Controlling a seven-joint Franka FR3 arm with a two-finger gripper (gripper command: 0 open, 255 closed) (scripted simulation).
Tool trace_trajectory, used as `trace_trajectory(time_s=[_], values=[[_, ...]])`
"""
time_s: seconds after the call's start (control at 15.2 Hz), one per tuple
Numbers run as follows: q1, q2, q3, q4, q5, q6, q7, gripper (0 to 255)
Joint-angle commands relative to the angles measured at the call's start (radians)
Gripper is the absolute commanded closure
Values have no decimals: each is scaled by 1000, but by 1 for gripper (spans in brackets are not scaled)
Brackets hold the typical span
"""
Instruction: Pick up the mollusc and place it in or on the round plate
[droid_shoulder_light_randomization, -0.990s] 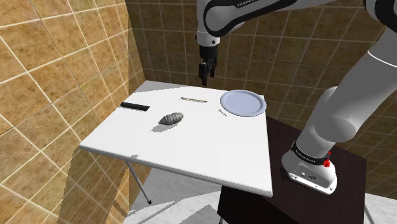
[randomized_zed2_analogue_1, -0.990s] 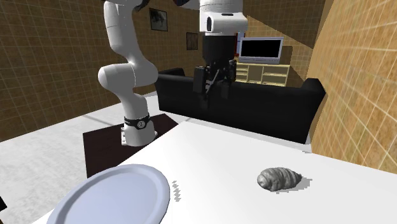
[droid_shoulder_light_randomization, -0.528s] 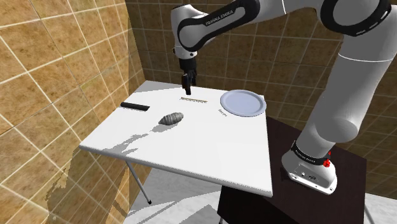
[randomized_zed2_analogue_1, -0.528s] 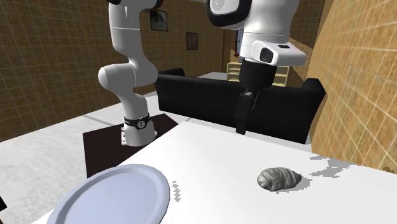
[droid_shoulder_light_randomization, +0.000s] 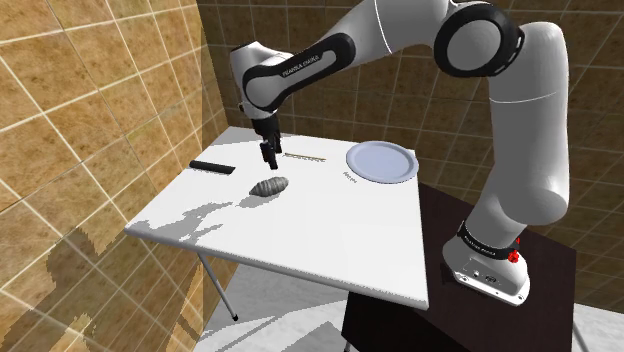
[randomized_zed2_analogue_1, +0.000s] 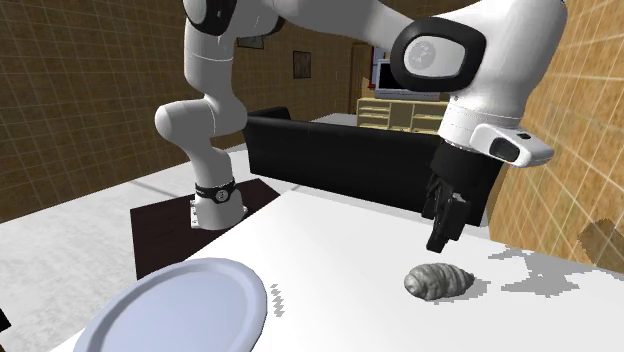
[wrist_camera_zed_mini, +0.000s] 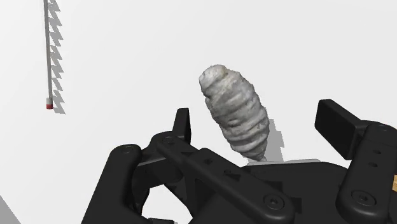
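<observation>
Open gripper (droid_shoulder_light_randomization: 269, 157) hanging just above 1 shell (droid_shoulder_light_randomization: 269, 185) on a white table (droid_shoulder_light_randomization: 300, 240).

Across the shoulder view from its left: 1 flat black bar (droid_shoulder_light_randomization: 211, 166) lies close to the table's left edge. To its right is the grey ribbed shell, well in from every edge. The gripper is right over it, its 2 black fingers (wrist_camera_zed_mini: 182, 125) standing apart and touching nothing; in the wrist view the shell sits in the gap between them. Next comes 1 thin stick (droid_shoulder_light_randomization: 305, 157) toward the far edge. Then 1 round pale plate (droid_shoulder_light_randomization: 381, 161) lies near the far right corner, well apart from the shell. The broad near half of the tabletop is open white surface up to its front edge. The dark stand (droid_shoulder_light_randomization: 540, 290) sits just past the table's right edge. In the second exterior view 1 black sofa (randomized_zed2_analogue_1: 340, 160) stands beyond the table.
</observation>
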Motion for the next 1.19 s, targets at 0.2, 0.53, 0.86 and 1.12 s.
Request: trace_trajectory(time_s=[0.2, 0.53, 0.86, 1.12], values=[[56, 210, 14, 228, -58, -58, -64, 0], [83, 305, 17, 314, -82, -64, -91, 0], [79, 315, 14, 255, -86, 4, -86, 0], [79, 315, 14, 255, -86, 4, -86, 0]])
